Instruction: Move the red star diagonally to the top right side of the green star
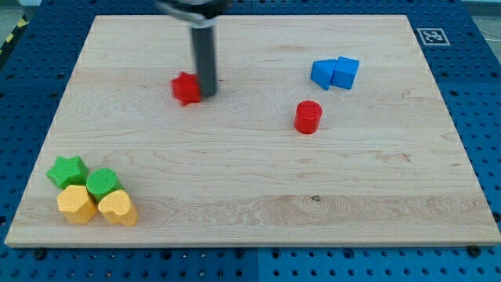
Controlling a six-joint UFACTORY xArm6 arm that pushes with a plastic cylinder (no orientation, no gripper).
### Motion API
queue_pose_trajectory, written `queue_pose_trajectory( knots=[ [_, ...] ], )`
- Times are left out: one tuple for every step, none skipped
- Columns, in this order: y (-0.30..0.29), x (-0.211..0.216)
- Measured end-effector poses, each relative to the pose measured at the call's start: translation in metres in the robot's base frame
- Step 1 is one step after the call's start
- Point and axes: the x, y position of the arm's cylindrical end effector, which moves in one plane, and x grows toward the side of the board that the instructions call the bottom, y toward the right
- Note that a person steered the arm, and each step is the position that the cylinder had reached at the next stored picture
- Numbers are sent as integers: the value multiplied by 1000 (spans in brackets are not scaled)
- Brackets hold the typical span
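The red star (185, 88) lies on the wooden board (258, 180) in the upper left-centre, slightly blurred. My tip (207, 95) is just to the star's right, close against or touching its right side. The green star (66, 170) sits near the board's bottom left corner, far below and left of the red star.
A green block (102, 183), a yellow block (77, 203) and a yellow heart-like block (117, 207) cluster next to the green star. A red cylinder (308, 117) stands right of centre. Two blue blocks (322, 73) (345, 72) touch at the upper right.
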Motion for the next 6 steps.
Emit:
queue_pose_trajectory(
  knots=[
    [-17,2],
    [-8,-27],
    [-31,-27],
    [-63,21],
    [-73,64],
    [-73,61]
  ],
)
